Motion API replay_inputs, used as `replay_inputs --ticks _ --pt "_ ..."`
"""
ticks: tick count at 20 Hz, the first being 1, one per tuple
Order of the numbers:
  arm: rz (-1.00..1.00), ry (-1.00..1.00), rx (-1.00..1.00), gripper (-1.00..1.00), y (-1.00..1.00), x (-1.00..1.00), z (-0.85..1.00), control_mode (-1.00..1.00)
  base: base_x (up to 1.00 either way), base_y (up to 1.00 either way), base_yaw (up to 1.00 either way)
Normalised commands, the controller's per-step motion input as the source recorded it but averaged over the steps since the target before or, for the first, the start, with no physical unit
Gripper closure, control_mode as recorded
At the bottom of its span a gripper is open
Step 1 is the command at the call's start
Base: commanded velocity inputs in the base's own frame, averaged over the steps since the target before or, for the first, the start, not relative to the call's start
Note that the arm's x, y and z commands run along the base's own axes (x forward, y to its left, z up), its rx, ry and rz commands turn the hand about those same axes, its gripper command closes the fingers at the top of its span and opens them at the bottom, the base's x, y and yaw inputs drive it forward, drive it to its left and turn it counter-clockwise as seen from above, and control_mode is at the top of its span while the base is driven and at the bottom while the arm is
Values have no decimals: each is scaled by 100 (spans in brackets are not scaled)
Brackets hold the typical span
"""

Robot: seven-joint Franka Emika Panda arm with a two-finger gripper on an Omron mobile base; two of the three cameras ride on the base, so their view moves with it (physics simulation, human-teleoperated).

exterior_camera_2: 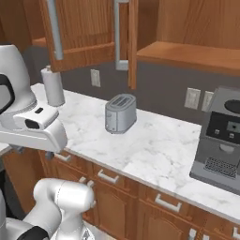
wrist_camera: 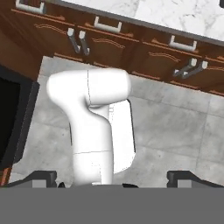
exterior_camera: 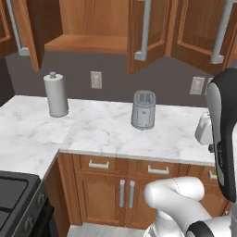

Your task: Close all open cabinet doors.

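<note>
Biggest worry right now: clipping the toaster [exterior_camera: 143, 110] or the paper towel holder [exterior_camera: 55, 95] on the climb, both standing on the counter [exterior_camera: 102, 134] ahead of the gripper [wrist_camera: 113, 180] and below the work. Could also catch a door on its free edge and glance off, or slam one leaf into its neighbour, with the swung-out cabinet doors [exterior_camera: 147, 32] crowding each other so closely. Sitting high above and ahead of the gripper, those doors, grey bar handles hanging down, at least three swung out from the frames. Arm folded tight: forearm standing near upright, hand tipped down toward the floor and the low drawer fronts [wrist_camera: 109, 35]. Fingertips [wrist_camera: 41, 177] spread wide apart, nothing between them, nothing held, so apparently fully parted and free to push
</note>
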Motion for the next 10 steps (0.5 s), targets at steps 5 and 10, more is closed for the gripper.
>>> replay_inputs --ticks 5,10 --pt "0 0 0 -100 0 0 0 100 9 32 -48" --pt "0 0 0 -100 0 0 0 100 23 42 -38"
